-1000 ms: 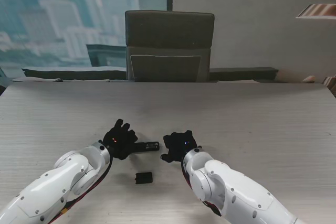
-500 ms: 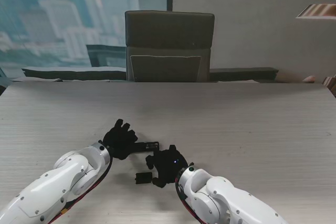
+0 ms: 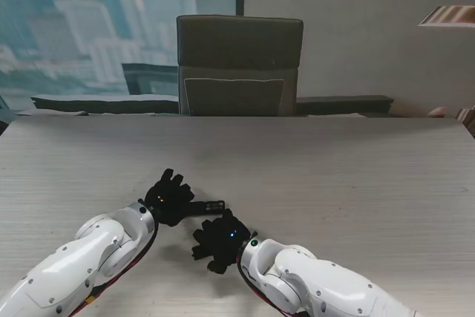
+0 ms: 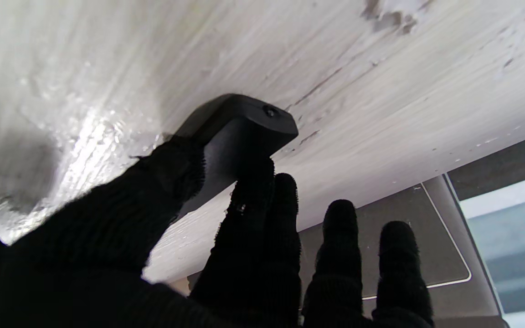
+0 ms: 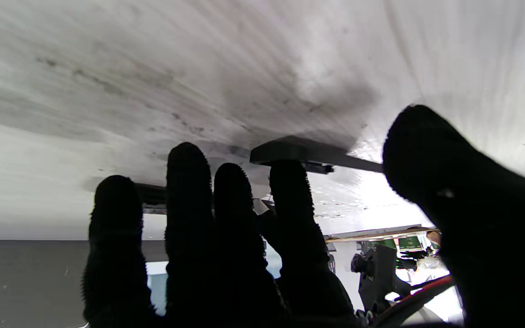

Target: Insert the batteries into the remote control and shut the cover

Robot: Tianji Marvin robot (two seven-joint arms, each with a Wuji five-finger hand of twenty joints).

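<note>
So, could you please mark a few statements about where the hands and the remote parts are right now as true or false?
1. The left hand grips the remote control. True.
2. The right hand is far to the right of the remote. False: it sits nearer to me, by the battery cover.
3. The cover is lifted clear of the table. False: it lies flat.
4. A chair stands behind the table. True.

right robot hand [image 3: 220, 240] moved left over the battery cover [image 5: 308, 152]
</note>
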